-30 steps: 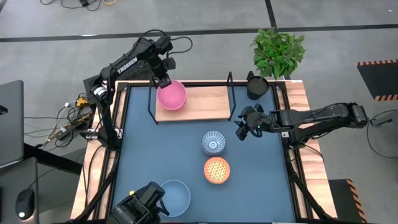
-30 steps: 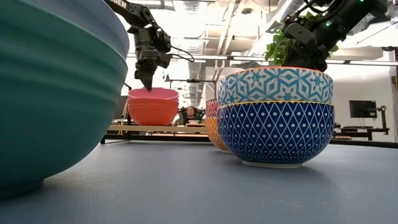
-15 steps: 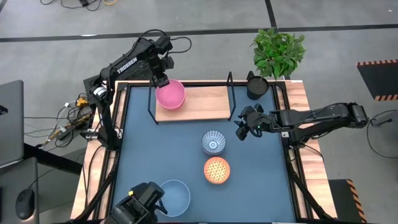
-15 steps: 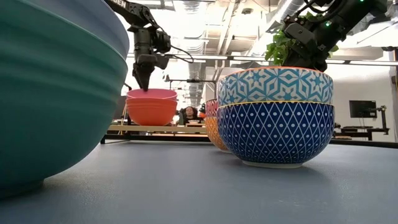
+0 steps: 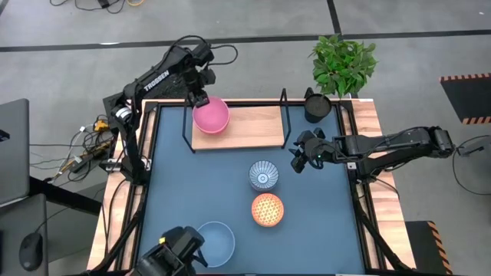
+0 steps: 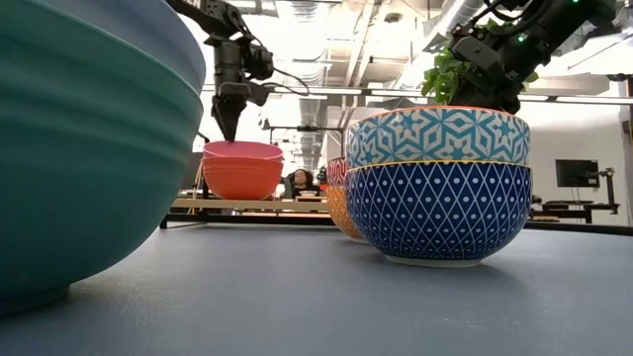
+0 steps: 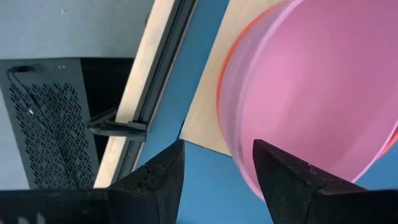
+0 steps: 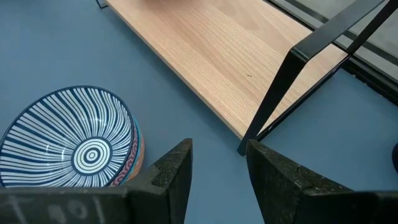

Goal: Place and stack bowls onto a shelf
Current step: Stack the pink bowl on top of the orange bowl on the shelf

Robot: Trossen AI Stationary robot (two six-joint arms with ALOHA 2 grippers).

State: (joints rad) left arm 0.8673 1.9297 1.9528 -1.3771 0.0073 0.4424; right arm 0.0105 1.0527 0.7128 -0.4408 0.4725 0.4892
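Jaws of left gripper (image 6: 226,127) now parted but still at rim of pink bowl (image 5: 211,117), left seated at left end of shelf (image 5: 257,129); first placement judged complete, right gripper (image 5: 298,161) hovering open near blue-striped bowl (image 5: 263,175) on table (image 5: 184,192).

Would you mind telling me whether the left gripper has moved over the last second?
Yes. The left gripper has shifted slightly and opened its jaws: its tips are still at the pink bowl's rim on the shelf.
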